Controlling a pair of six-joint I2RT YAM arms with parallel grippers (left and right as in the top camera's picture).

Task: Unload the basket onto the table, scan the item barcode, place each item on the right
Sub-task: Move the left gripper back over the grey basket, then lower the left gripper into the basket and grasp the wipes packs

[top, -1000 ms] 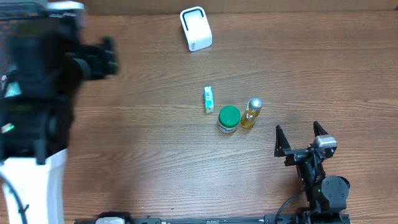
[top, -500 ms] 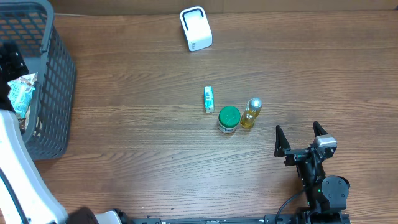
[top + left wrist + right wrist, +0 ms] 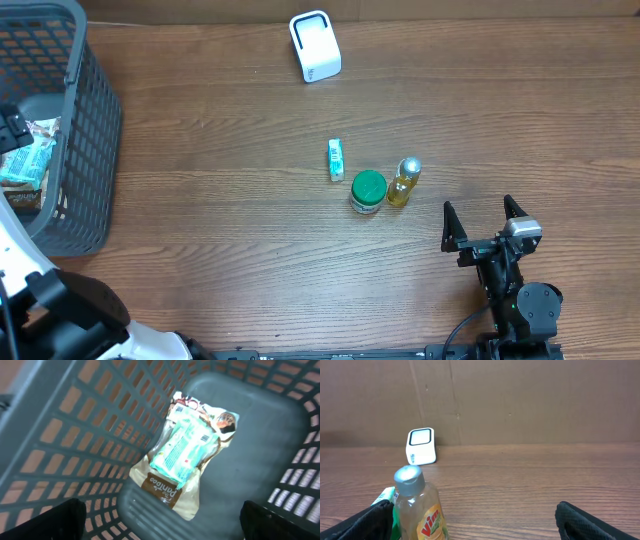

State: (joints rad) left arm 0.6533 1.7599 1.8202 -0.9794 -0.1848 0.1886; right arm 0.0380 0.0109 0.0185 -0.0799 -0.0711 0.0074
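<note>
The white scanner (image 3: 315, 46) stands at the table's far edge, and it also shows in the right wrist view (image 3: 420, 446). Mid-table lie a small green-and-white box (image 3: 336, 159), a green-lidded jar (image 3: 368, 190) and a yellow Vim bottle (image 3: 404, 182) (image 3: 420, 505). My right gripper (image 3: 482, 222) (image 3: 480, 527) rests open near the front right, pointing at the table's far side, with nothing between its fingers. My left gripper (image 3: 165, 530) hangs open over the grey basket (image 3: 75, 435). Below it a teal packet (image 3: 182, 447) lies on a brown-and-cream pouch (image 3: 170, 495).
The grey basket (image 3: 90, 130) takes up the table's left end, with packets (image 3: 25, 160) inside. My left arm (image 3: 70, 310) crosses the lower left corner. A brown cardboard wall (image 3: 520, 400) stands behind the scanner.
My left arm, earlier a dark blur over the basket, has swung toward the lower left, uncovering the basket and its packets. The right arm and the table items have not moved.
</note>
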